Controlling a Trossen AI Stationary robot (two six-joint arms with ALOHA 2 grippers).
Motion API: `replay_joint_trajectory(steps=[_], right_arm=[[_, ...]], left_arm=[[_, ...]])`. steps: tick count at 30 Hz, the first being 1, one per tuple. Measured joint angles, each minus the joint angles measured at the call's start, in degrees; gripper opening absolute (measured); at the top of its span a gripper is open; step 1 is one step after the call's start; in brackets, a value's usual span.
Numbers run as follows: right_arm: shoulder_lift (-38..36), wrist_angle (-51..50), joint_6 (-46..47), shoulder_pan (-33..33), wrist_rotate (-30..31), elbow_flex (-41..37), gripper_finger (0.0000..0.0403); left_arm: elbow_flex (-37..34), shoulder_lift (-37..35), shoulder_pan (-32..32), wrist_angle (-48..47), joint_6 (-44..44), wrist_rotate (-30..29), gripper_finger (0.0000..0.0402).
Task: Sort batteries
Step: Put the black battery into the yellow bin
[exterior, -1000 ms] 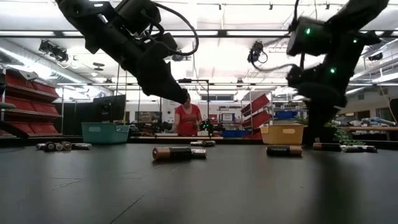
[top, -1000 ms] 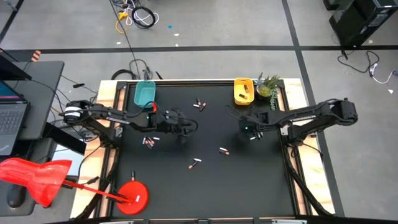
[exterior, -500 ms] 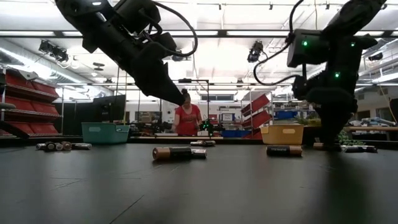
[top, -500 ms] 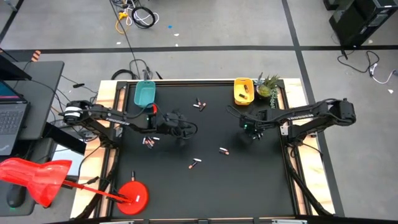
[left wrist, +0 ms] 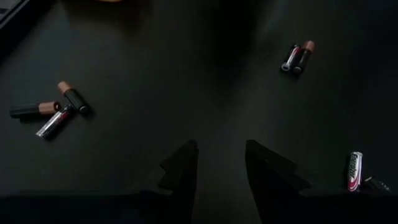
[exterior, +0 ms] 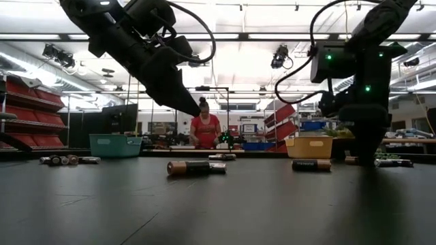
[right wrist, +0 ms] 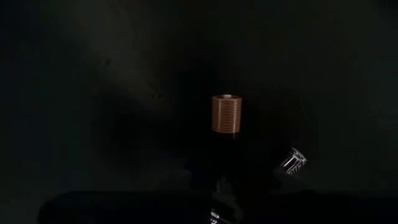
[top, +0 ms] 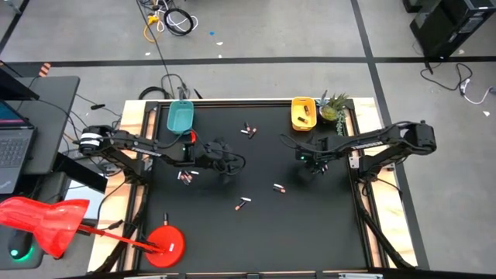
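Low view: two batteries (exterior: 196,167) lie side-on nearest the camera, another battery (exterior: 311,164) sits further back by the right gripper (exterior: 368,160), which is down at the black table (top: 310,225) near the yellow tray (top: 303,113). Its wrist view alone shows it clamped on a copper-ended battery (right wrist: 225,114), with a silver one (right wrist: 289,163) just beside. The left gripper (left wrist: 219,171) hovers mid-table, fingers slightly apart and holding nothing; beyond it lie a trio of batteries (left wrist: 53,111) and a pair (left wrist: 297,56), with the yellow tray (top: 180,116) at the far edge
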Motion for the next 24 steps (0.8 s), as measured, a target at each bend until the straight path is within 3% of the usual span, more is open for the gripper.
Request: replay_joint_trajectory(steps=[10, 24], right_arm=[[-0.6, -0.4, -1.9, 0.2, 0.4, 0.6, 0.0047], [-0.5, -3.6, -6.3, 2.0, 3.6, 8.2, 0.0047]], left_arm=[[0.0, 0.0, 0.0, 0.0, 0.0, 0.0, 0.014], [0.0, 0.0, 0.0, -0.7, 0.0, 0.0, 0.014]])
